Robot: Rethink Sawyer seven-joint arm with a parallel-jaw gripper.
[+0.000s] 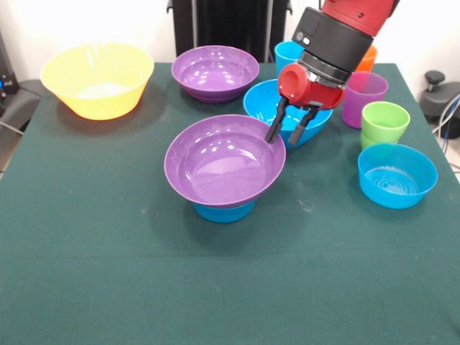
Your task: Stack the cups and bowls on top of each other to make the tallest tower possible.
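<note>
The tower stands at the table's middle: a wide purple bowl (pixel 223 165) sits upright on a small blue bowl (pixel 224 210). My gripper (pixel 285 136) hangs at the purple bowl's far right rim, fingers apart and holding nothing, its left fingertip (pixel 272 135) at the rim. Behind it sits the large blue bowl (pixel 260 100). The second purple bowl (pixel 214 72) and the yellow bowl (pixel 97 79) are at the back. Another small blue bowl (pixel 397 175) is at the right. The light blue cup (pixel 286 54), orange cup (pixel 368 59), purple cup (pixel 363 97) and green cup (pixel 384 122) stand at the back right.
The table is covered in dark green cloth (pixel 108 251). The robot's black pedestal (pixel 230 21) stands at the far side. Dark equipment (pixel 438 93) stands past the table's right edge.
</note>
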